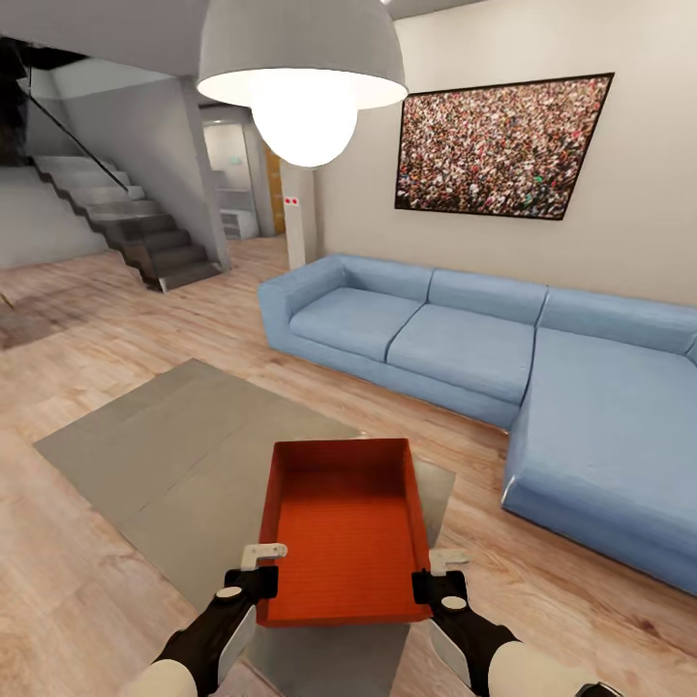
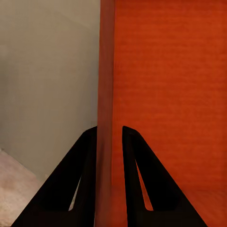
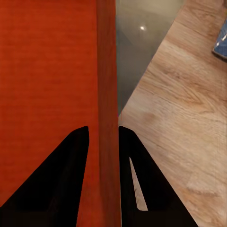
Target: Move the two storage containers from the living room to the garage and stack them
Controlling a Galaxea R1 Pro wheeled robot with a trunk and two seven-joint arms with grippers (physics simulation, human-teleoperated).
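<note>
Head view, orange-red container (image 1: 344, 528) held between both arms, left jaws, right jaws each grasping a side wall

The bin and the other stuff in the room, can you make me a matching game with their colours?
Things:
1. bin
2. sofa
3. rug
4. lamp

Colours:
a. grey
b. glowing white
c. orange-red
d. light blue

Pairs: 1-c, 2-d, 3-a, 4-b.

The left gripper and right gripper each pinch one wall of the bin.
</note>
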